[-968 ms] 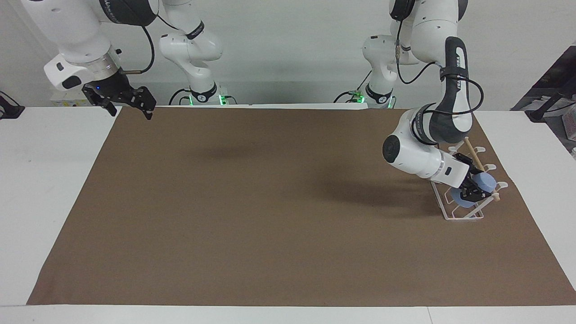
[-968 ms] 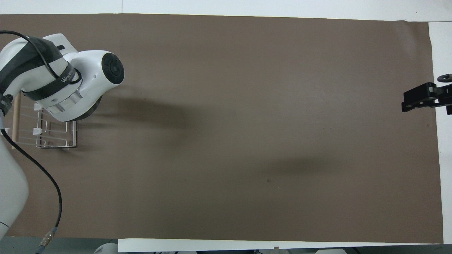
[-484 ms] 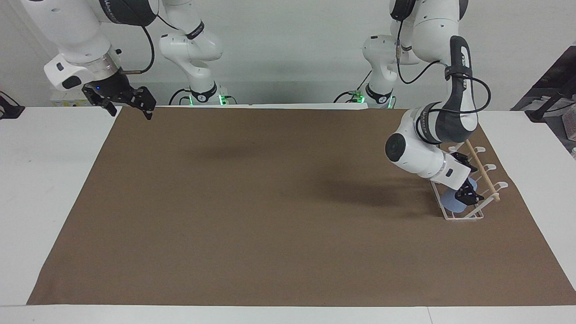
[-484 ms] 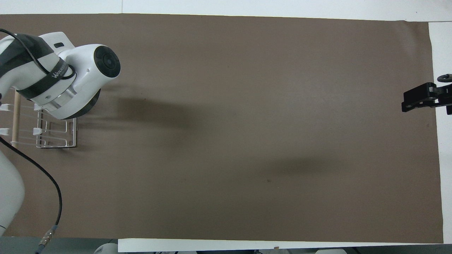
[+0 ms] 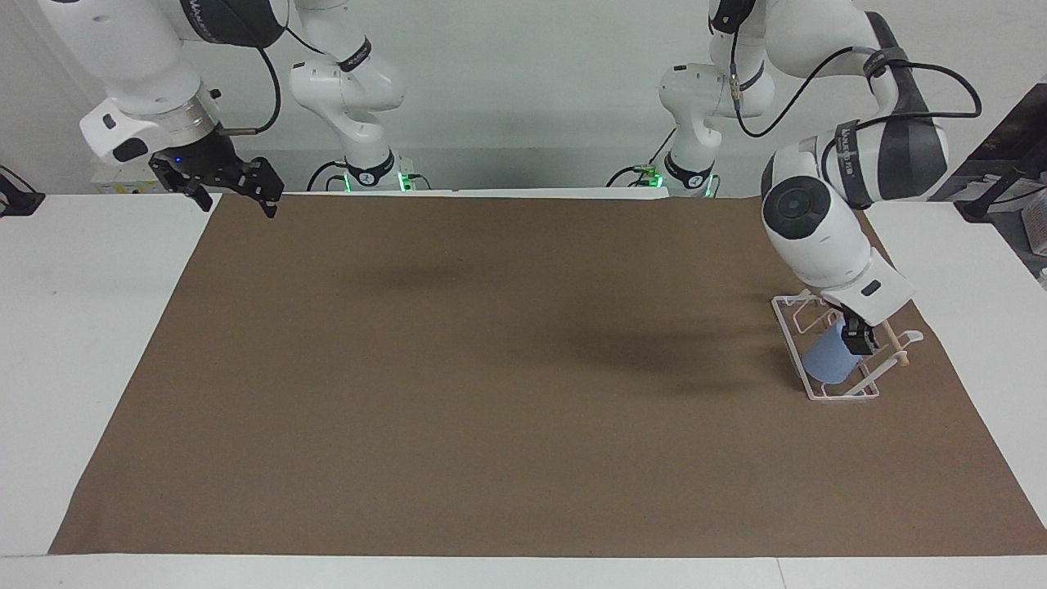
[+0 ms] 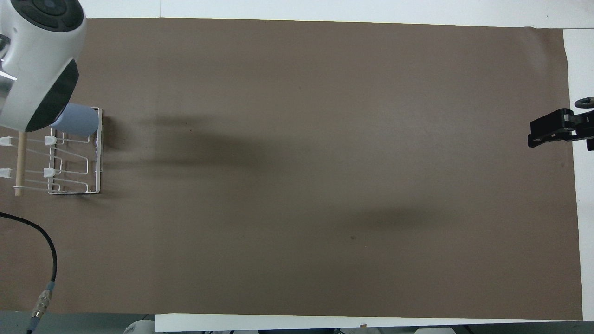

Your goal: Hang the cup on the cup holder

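Cup [image 5: 824, 360] sitting tilted on cup holder [image 5: 787, 325], at the rack's end farther from the robots, left arm's end of bench [image 5: 98, 327]. In overhead view cup [image 6: 74, 119] shows half under the left wrist, lying across the wire base rim of cup holder [image 6: 95, 167]

Left gripper [image 5: 858, 337] right at the cup's upper end, beside the wooden rod [image 5: 891, 342]. Fingers mostly hidden by wrist housing + cup, so can't tell if gripping or let go. Can't tell either if cup is properly over a prong or just leaning on the wires

Right gripper [image 5: 229, 182] parked up by the bench corner at the right arm's end, nr its base, waiting; fingers spread, nothing in them. Shows as black tip at edge of overhead view [image 6: 552, 131]

Handling, judged from looks: small plastic tumbler, prob v. light, stiff enough for a firm pinch but thin wall could flex if squeezed hard. Smooth matte, tapered sides, no handle, so apt to slide out toward the narrow end if grip is slack. Best hold prob across the wall nr the wider rim, or one finger inside + one outside the rim. Not fragile, a drop would just bounce + roll

Wire rack looks light too, could skid on brown paper cover [image 5: 458, 368] if nudged sideways. Any release best done gently, straight back along prong line
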`<state>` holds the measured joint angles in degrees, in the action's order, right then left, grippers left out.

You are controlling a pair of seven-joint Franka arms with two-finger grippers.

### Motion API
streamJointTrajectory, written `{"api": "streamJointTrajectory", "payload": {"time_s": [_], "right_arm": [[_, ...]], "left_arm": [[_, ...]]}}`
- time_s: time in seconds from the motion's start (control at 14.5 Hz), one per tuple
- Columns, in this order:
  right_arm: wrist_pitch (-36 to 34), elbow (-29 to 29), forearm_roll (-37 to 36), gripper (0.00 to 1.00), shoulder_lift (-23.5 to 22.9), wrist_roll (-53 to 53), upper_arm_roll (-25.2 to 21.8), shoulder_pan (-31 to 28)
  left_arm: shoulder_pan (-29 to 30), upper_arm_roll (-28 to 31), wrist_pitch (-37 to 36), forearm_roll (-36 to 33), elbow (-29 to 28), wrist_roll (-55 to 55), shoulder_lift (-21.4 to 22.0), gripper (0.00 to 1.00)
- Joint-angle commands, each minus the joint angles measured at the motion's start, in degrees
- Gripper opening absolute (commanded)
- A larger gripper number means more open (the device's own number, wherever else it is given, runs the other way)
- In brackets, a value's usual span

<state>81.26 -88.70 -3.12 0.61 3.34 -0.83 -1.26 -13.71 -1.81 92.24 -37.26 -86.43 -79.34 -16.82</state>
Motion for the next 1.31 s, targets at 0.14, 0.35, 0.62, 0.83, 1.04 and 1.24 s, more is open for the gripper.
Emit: {"api": "streamJointTrajectory", "payload": {"time_s": [0.14,0.35,0.62,0.83,1.04,1.24], "right_arm": [[0.2,-1.1,-0.1,0.99,0.8,-1.3,0.2,-0.9],[0.3,-1.0,-0.1,0.99,0.8,-1.2,0.1,-0.9],[0.0,-1.0,-0.1,0.99,0.8,-1.3,0.1,-0.9],[0.0,-1.0,-0.1,0.99,0.8,-1.3,0.1,-0.8],[0.0,-1.0,-0.1,0.99,0.8,-1.3,0.1,-0.8],[0.0,-1.0,-0.1,0.99,0.8,-1.3,0.1,-0.8]], "left_arm": [[3.1,0.0,-1.9,17.1,1.5,17.3,0.6,1.00],[6.8,0.0,-2.0,29.4,1.4,29.3,3.0,1.00],[9.0,0.0,-3.3,35.2,1.2,48.1,6.1,1.00],[9.0,0.3,-5.0,36.6,1.1,61.4,7.7,1.00],[9.8,0.9,-6.5,36.6,1.3,73.4,9.4,1.00],[10.9,1.1,-6.5,36.4,1.6,76.1,10.0,1.00]]}}
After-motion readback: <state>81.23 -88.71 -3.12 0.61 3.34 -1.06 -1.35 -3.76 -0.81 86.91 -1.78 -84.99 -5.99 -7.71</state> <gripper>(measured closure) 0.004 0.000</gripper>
